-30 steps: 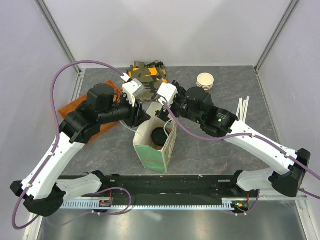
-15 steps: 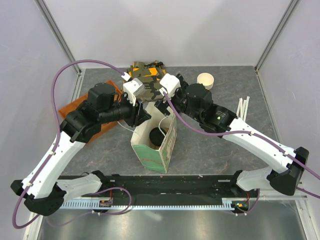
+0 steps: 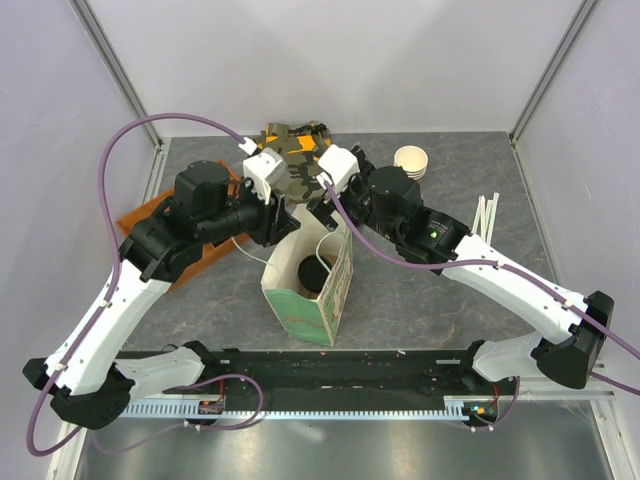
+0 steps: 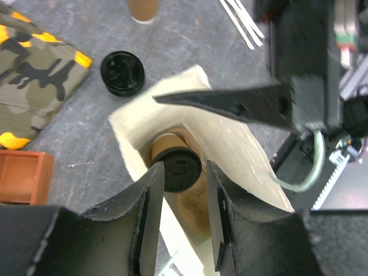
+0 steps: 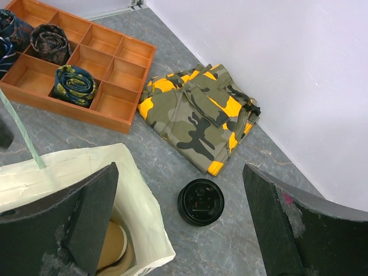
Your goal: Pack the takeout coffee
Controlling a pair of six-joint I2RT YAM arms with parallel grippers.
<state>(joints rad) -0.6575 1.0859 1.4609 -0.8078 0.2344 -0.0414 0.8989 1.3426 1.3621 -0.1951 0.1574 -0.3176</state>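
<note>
Top view: the paper bag (image 3: 298, 312) stands upright mid-table with its mouth open. The coffee cup (image 3: 316, 272) is down inside it, only the black lid showing. Both arms crowd above the mouth, so the jaws can't be read here. This view shows the cup stack (image 3: 411, 160). Left wrist view: the left gripper (image 4: 183, 171) is parted and empty, hanging over the bag rim, with the cup's lid seen through the gap. A dark finger of the other arm crosses the bag mouth, and a loose lid (image 4: 122, 73) lies on the table outside. Right wrist view: the right gripper (image 5: 179, 172) is spread wide and holds nothing. Only a brown sliver of cup wall shows behind the bag's edge, its lid hidden. This view alone shows most of the tray (image 5: 129, 118) and the whole camo cloth (image 5: 198, 118). Judgement: the cup is probably light, with a thin wall that crushes easily and a slick lid that could pop off. Best to grip it gently on the paper wall just under the lid. Fill level is unknown.
</note>
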